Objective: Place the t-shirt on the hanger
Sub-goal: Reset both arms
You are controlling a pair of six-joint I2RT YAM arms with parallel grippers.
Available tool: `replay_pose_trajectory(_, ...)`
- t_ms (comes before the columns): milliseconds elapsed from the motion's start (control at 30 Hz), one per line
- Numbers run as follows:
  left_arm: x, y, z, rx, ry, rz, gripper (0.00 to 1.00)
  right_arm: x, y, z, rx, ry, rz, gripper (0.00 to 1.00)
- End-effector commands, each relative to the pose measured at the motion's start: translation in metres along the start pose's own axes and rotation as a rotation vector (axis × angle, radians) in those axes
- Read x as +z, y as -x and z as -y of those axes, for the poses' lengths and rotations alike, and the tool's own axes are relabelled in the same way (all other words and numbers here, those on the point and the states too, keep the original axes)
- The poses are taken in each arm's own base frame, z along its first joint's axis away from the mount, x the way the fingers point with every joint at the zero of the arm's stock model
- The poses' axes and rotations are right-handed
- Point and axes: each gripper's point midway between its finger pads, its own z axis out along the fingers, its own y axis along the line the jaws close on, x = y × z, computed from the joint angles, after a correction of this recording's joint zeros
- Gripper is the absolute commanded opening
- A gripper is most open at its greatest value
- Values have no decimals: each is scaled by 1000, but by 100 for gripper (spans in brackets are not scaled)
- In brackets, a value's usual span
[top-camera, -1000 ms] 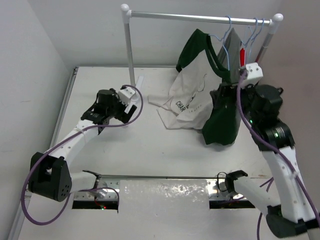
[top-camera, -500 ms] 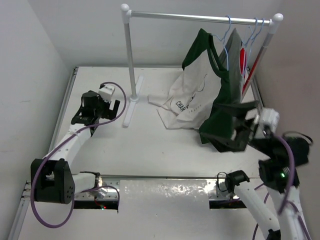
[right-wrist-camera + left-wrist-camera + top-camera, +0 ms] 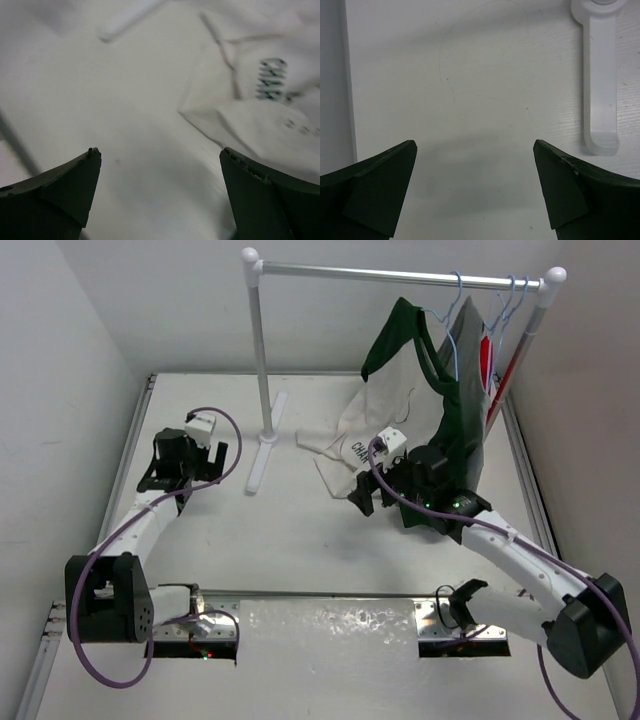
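Near the lower edge of the top view, both arms stretch away from their bases over the white bench (image 3: 300,540). My left tool (image 3: 190,458) is at the middle left of the frame, low above bare bench. In its wrist view the jaws stand wide apart with nothing between them, and the white foot of the rack (image 3: 600,75) lies flat at the upper right.

My right tool (image 3: 368,495) is near the centre of the top view, just beside the lower edge of the t-shirt (image 3: 385,435). Its wrist view is a little blurred, but I see the jaws spread wide and empty. The pale cloth with dark print fills the upper right of that frame.

The pale front of the t-shirt spreads on the bench. Its green part rises to the upper right, up to the hanger (image 3: 452,325). The hanger is hooked on the rail (image 3: 400,275). I cannot tell if both shoulders sit on the wire. Just to the right hang a grey garment (image 3: 466,330) and a red garment (image 3: 487,355).
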Motion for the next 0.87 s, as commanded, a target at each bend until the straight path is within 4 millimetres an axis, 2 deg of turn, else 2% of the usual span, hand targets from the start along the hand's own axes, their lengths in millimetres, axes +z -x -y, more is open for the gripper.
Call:
replay_pose_trajectory(0, 4, 10, -6, -3, 18, 39, 100, -7, -33, 73, -62, -378, -95, 99)
replay_pose_trajectory(33, 5, 8, -6, -3, 17, 33, 100, -3, -53, 79, -62, -397, -149, 99)
replay_pose_trajectory(133, 8, 7, 1, -8, -20, 33, 100, 0, -79, 94, -84, -457, -218, 99)
replay_pose_trajectory(200, 9, 6, 3, -7, -28, 29, 100, -1, -87, 104, -104, -506, -237, 99)
replay_pose_trajectory(333, 11, -1, 5, -6, -35, 12, 100, 1, -94, 118, -177, -554, -246, 99)
replay_pose_trajectory(367, 12, -5, 7, -3, -42, 5, 100, 1, -102, 119, -179, -553, -264, 99)
replay_pose_trajectory(433, 14, -1, 8, 1, -49, 31, 100, 3, -104, 122, -216, -551, -269, 99)
replay_pose_trajectory(533, 15, -2, 9, 0, -52, 29, 100, 4, -112, 123, -219, -547, -298, 99)
replay_pose_trajectory(733, 15, -9, 12, 19, -70, 8, 99, 7, -117, 124, -221, -543, -339, 99)
replay_pose_trajectory(833, 14, -6, 14, 24, -88, 18, 99, 7, -117, 123, -231, -536, -340, 99)
